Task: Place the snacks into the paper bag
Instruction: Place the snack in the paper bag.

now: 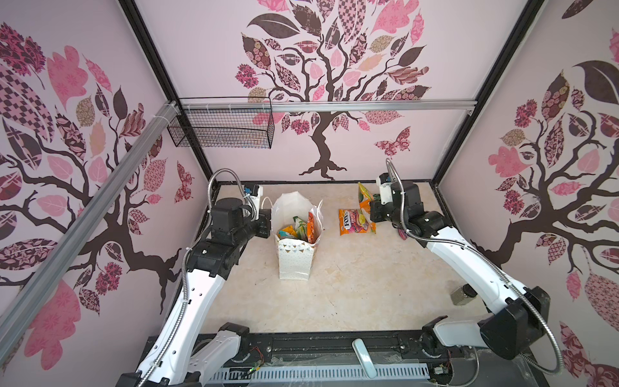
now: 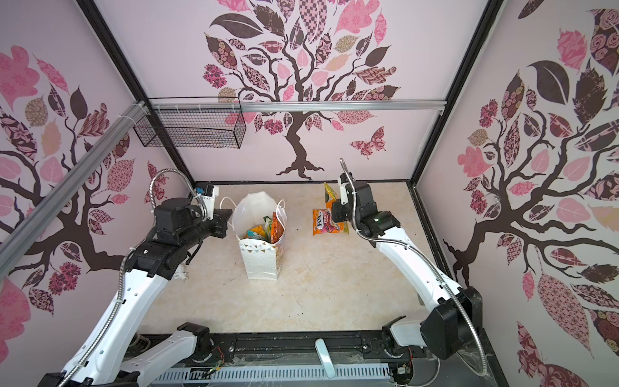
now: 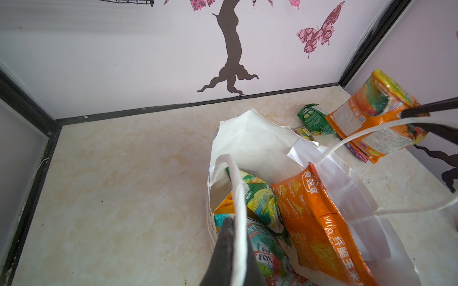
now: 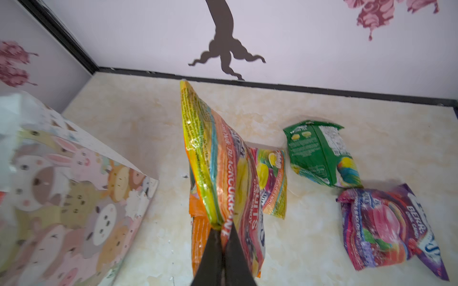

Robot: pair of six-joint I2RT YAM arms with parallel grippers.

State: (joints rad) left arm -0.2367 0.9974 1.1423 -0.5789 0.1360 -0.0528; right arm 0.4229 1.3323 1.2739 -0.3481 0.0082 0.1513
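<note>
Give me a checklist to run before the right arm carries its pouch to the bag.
1. Grip: right gripper shut on the glossy orange-and-yellow plastic pouch: ok.
2. That pouch clear of the flat orange FOX'S pouch lying below it: cannot tell.
3. Hold: left gripper shut on the white string handle of the white dotted paper bag: ok.
4. Bag upright, mouth open: ok.
5. Room inside beside the packed pouches: ok, by the look of it.
</note>
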